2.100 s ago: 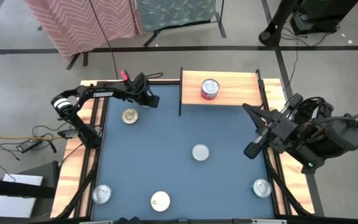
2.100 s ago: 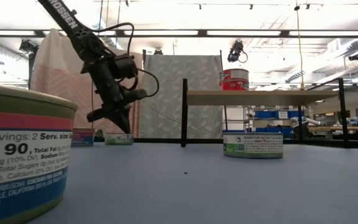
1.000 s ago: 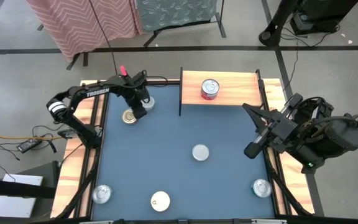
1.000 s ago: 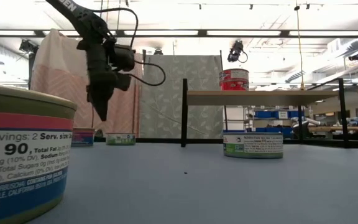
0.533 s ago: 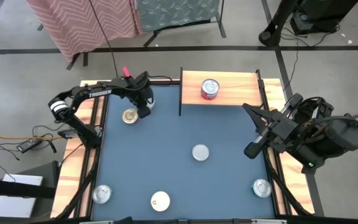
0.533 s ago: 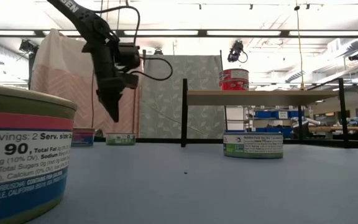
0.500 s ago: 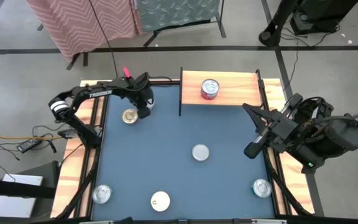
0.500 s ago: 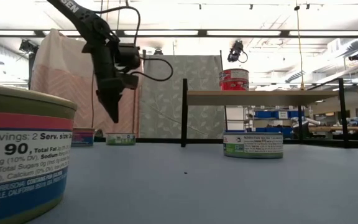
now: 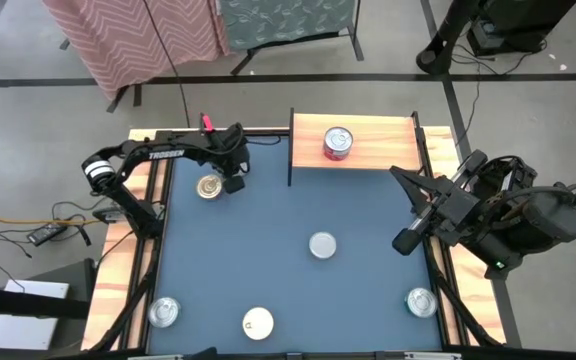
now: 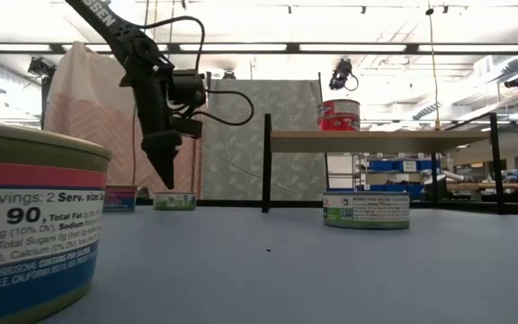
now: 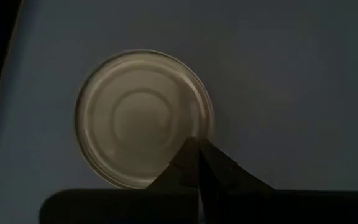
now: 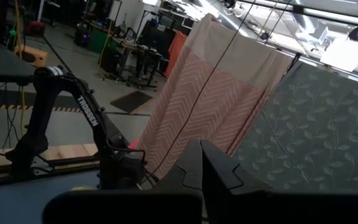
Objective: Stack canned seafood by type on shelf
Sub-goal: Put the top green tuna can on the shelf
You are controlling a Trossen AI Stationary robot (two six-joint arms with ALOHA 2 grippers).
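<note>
At least seven tins show in the high view. Two stacked red-sided tins stand on the wooden shelf (image 9: 378, 143) at the upper middle of the frame. A gold-lidded tin (image 9: 208, 186) sits on the blue table (image 9: 288, 260) at upper left. A silver tin (image 9: 322, 244) lies near the centre, another silver tin (image 9: 163, 312) at lower left, a white-lidded tin (image 9: 258, 322) at the bottom middle, and a third silver tin (image 9: 421, 301) at lower right. The left claw (image 9: 234, 183) hangs just beside the gold-lidded tin, on its right. The right claw (image 9: 406, 241) waits at the table's right edge, well apart from the tins.

Low view: the left claw (image 10: 164, 176) points straight down, fingers pressed together, above a small teal-labelled tin (image 10: 174, 201) far back at left. A large tin (image 10: 31, 220) fills the lower left corner. The two stacked red tins stand on the shelf (image 10: 367, 140), with a white-and-green-labelled tin (image 10: 365, 208) on the table below it.

Left wrist view: the clenched claw (image 11: 197, 155) overlaps the edge of a round gold lid (image 11: 144, 118).

Right wrist view: the right claw (image 12: 200, 152) is closed and holds nothing, facing pink and green curtains.
</note>
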